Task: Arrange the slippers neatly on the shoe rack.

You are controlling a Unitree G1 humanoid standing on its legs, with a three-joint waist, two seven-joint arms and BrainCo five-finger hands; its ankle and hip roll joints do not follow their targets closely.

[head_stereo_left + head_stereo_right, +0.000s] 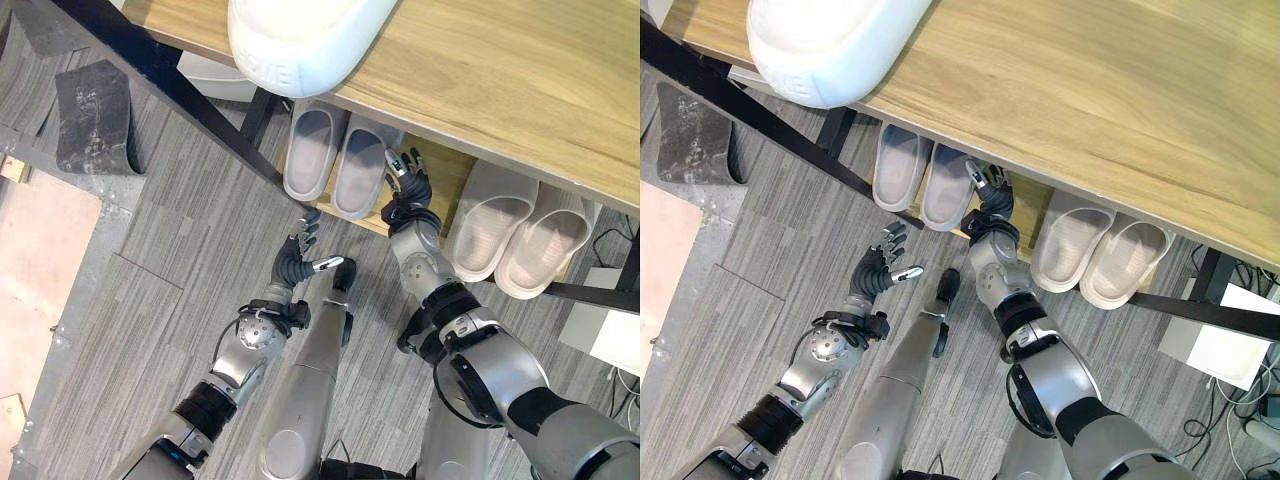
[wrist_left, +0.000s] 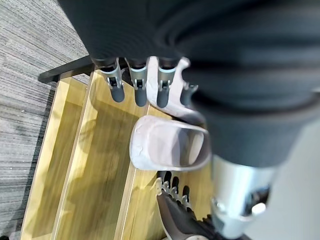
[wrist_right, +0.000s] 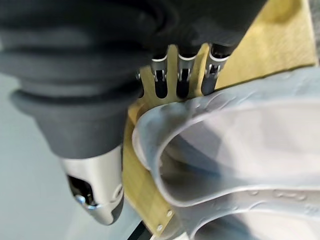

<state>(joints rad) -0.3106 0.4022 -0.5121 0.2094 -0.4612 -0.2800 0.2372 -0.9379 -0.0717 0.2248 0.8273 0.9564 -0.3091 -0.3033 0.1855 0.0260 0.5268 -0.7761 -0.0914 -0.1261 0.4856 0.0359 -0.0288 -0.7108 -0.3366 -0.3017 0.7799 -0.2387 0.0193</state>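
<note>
Left robot hand (image 1: 300,258) hovers over grey carpet (image 1: 150,260) near the centre of the head view, fingers relaxed and spread, holding nothing, well short of the rack. Right robot hand (image 1: 405,190) at 1 o'clock reaches under the top shelf (image 1: 500,80), fingers straight, tips just beside the right grey slipper; no grasp visible. In the right wrist view its fingers (image 3: 182,80) lie straight along the wooden lower shelf (image 3: 280,40) next to that slipper's rim (image 3: 165,145).

Grey slipper pair (image 1: 330,155) sits on the lower shelf at 9 o'clock from the right hand, side by side, touching. Beige slipper pair (image 1: 525,235) at 3 o'clock, also side by side on the lower shelf. White slipper (image 1: 300,35) on the top shelf at 12 o'clock, overhanging its front edge. Black rack frame (image 1: 190,95) runs diagonally at 10 o'clock. Dark mat (image 1: 95,115) lies on the carpet at 10 o'clock.
</note>
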